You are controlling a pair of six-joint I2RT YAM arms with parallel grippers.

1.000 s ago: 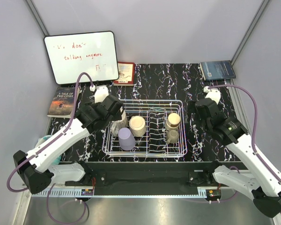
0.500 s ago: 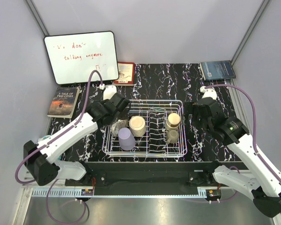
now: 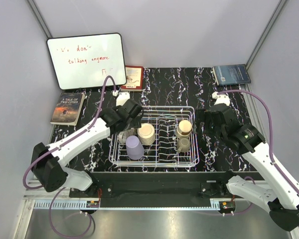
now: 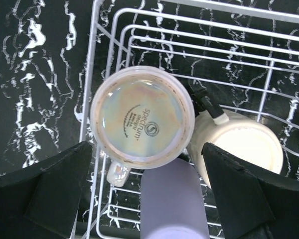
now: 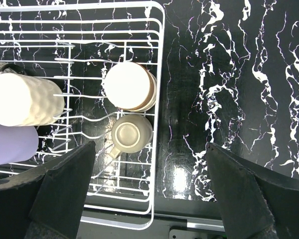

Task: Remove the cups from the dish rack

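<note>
Glass, plastic and glazed cups (image 3: 146,133), lodged base-up inside the dish rack (image 3: 162,107) on the desk (image 3: 169,84). Judged light, stiff, slick, breakable; best pinched across the side walls. Left jaws spread wide above the clear cup (image 4: 142,117); right jaws equally apart, empty.

Black, white-veined tabletop (image 3: 174,87), with a whiteboard (image 3: 86,60) bearing red handwriting propped at the far left, a red book (image 3: 133,77) just beside its lower right corner, a paperback (image 3: 68,107) at the left edge, and a blue book (image 3: 231,74) in the far right corner.
</note>
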